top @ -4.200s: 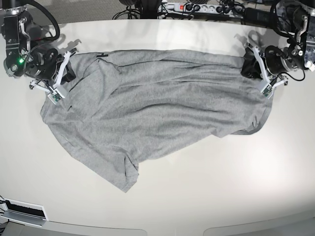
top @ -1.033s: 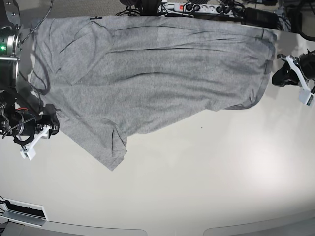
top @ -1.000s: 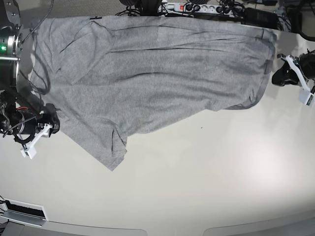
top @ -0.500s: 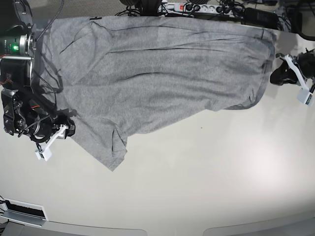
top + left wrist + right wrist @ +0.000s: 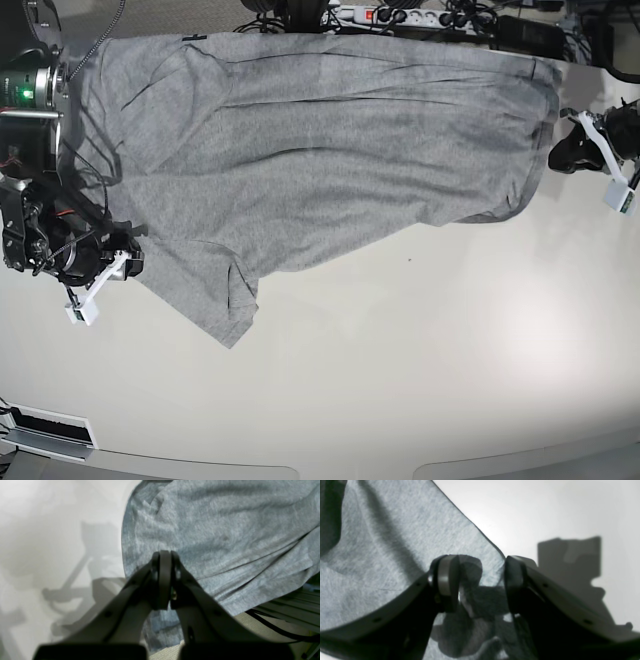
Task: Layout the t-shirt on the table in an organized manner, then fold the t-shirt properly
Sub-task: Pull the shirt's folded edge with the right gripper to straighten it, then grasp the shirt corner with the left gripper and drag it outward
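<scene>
The grey t-shirt lies plain side up across the back of the off-white table, with long creases and one corner trailing toward the front left. My right gripper is at the shirt's lower left edge. In the right wrist view, the right gripper is open, and the t-shirt edge runs between its fingers. My left gripper hovers just off the shirt's right hem. The left wrist view shows the left gripper shut with nothing in it, above the t-shirt.
A power strip and tangled cables lie beyond the table's back edge, where the shirt reaches. Black cables over floor show past the table's edge in the left wrist view. A white slotted fixture sits at the front left corner.
My right arm came down from the shirt's upper left corner to its lower left edge, then drew back a little. The left arm has lifted off the shirt and moved right, and the shirt has shifted toward the back.
</scene>
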Robot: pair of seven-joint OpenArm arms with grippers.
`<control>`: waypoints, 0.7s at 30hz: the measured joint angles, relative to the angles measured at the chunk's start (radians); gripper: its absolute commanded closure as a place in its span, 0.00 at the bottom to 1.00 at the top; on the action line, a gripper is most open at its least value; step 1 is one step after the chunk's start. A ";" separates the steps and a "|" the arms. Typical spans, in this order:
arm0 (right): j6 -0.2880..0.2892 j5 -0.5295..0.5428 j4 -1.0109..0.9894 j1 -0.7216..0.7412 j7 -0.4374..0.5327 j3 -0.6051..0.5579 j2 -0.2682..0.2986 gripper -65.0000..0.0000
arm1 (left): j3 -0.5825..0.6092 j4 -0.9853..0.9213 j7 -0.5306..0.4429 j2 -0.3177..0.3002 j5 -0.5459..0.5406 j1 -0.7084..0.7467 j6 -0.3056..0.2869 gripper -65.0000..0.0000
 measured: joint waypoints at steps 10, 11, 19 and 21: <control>0.248 0.171 0.117 -0.023 -0.146 -0.001 0.031 1.00 | 0.000 0.000 0.000 0.000 -0.007 -0.011 0.000 1.00; 0.248 0.194 0.157 -0.026 -0.170 -0.002 0.039 1.00 | 0.000 0.000 0.000 0.000 -0.007 -0.011 0.000 1.00; 0.248 0.333 0.505 -0.146 -0.333 -0.002 0.114 1.00 | 0.000 0.000 0.002 0.001 -0.007 -0.025 0.000 1.00; 0.248 0.357 0.573 -0.190 -0.362 -0.003 0.123 1.00 | 0.000 0.000 0.003 0.002 -0.005 -0.048 0.000 1.00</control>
